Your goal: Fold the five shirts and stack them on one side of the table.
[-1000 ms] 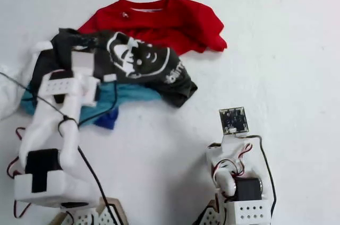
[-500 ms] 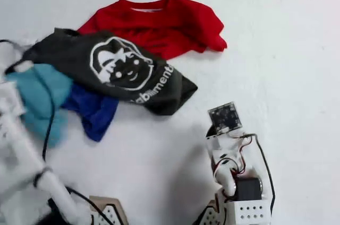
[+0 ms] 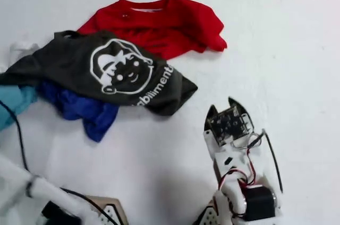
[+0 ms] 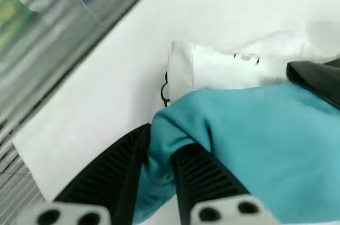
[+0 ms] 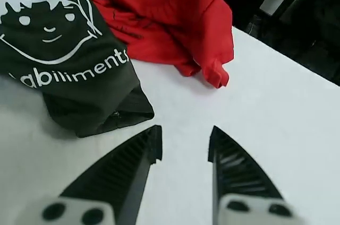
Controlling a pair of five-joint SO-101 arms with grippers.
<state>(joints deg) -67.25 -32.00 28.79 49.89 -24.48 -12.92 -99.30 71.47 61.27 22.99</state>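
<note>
L gripper [image 4: 159,143]: we see it pinching teal shirt [image 4: 255,145], left edge of table [image 3: 297,50].
R gripper [image 5: 183,143]: spread, black shirt [image 5: 58,76] just beyond tips.

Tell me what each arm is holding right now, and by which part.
The left gripper is shut on the teal shirt, gripping a bunched edge of it. The right gripper is open and holds nothing.

A rumpled red shirt [image 3: 159,23] lies at upper centre, a black face-print shirt [image 3: 106,71] overlapping its lower left edge and covering a bunched blue shirt [image 3: 85,111], with a teal shirt [image 3: 13,103] and perhaps a white shirt [image 3: 21,51] at the left edge.
</note>
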